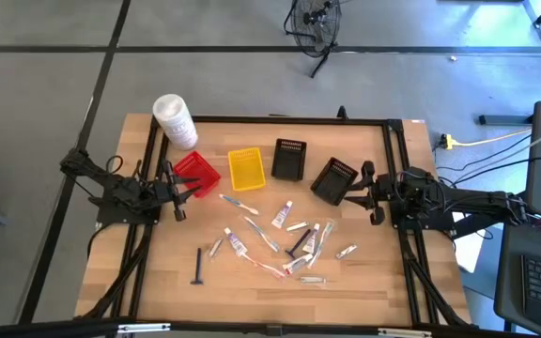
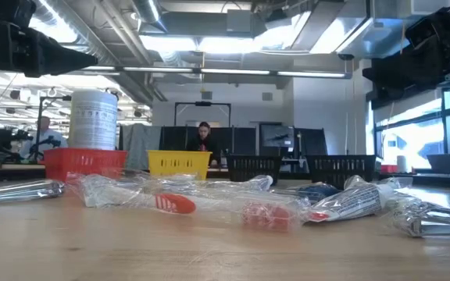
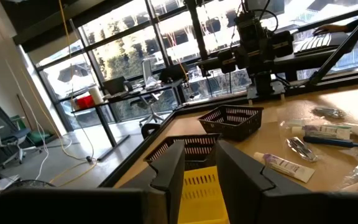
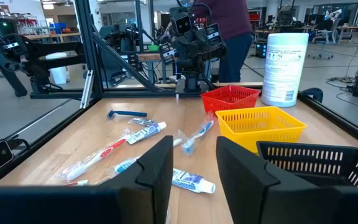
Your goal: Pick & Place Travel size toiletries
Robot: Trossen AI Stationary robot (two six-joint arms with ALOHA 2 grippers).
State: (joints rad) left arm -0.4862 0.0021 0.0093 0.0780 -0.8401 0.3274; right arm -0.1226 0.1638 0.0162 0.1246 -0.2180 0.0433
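The travel-size toiletries [image 1: 270, 239] lie scattered flat on the middle of the wooden table: white tubes, clear-wrapped toothbrushes and sachets. A black T-shaped razor [image 1: 198, 266] lies apart toward the near left. The low view shows a wrapped toothbrush [image 2: 170, 203] and a tube [image 2: 350, 203] close up. My left gripper [image 1: 177, 194] hovers open at the table's left, beside the red basket [image 1: 195, 172]. My right gripper [image 1: 369, 195] hovers open at the table's right, beside a black basket [image 1: 334, 180]. Each points toward the middle, and each wrist view shows a gap between the fingers [image 3: 169, 168] [image 4: 157, 168].
Four small slotted baskets stand in a row behind the toiletries: the red one, a yellow one [image 1: 246, 169] and two black ones [image 1: 289, 160]. A big white tub [image 1: 174, 120] stands at the far left corner. A black frame rail [image 1: 280, 120] edges the table. People show in the room beyond.
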